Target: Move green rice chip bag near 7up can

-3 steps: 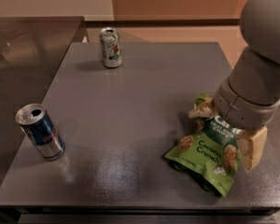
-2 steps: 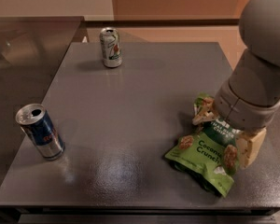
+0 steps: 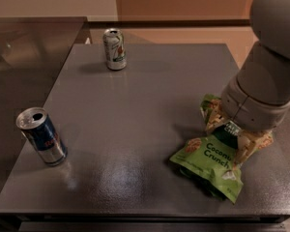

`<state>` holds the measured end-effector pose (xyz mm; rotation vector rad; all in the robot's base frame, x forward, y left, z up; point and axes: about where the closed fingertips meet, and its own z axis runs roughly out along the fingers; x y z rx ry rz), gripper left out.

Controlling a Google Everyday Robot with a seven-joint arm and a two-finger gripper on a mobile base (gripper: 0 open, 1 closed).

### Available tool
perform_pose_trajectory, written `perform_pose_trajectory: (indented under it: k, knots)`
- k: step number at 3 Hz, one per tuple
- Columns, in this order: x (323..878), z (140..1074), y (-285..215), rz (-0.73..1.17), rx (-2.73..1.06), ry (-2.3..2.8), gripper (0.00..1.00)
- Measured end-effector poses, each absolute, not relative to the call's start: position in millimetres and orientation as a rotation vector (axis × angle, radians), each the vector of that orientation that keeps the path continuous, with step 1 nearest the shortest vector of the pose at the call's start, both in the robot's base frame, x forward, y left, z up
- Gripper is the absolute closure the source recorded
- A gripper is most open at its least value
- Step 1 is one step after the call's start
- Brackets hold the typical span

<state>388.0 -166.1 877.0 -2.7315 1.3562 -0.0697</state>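
The green rice chip bag (image 3: 209,159) lies crinkled on the grey table at the front right. My gripper (image 3: 232,133) is down on the bag's upper end, with one tan finger on each side, and the fingers press against the pouch. The bulky grey arm hides the top of the bag. The 7up can (image 3: 115,49) stands upright at the far left-centre of the table, well apart from the bag.
A blue and silver can (image 3: 41,137) with red lettering stands open at the front left. The table's front edge (image 3: 135,211) runs close below the bag. A darker counter (image 3: 24,47) adjoins the table on the left.
The two fingers have drawn closer together around the top of the bag. The bag and both cans stay where they were.
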Motion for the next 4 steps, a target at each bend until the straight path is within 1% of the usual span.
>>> perform_pose_trajectory:
  k: [2, 3, 4]
  knots:
    - [417, 939, -123, -0.205, -2.580, 1.358, 1.00]
    - [448, 953, -118, -0.251, -2.463, 1.427, 1.00]
    - [485, 953, -126, -0.255, -2.337, 1.524, 1.00]
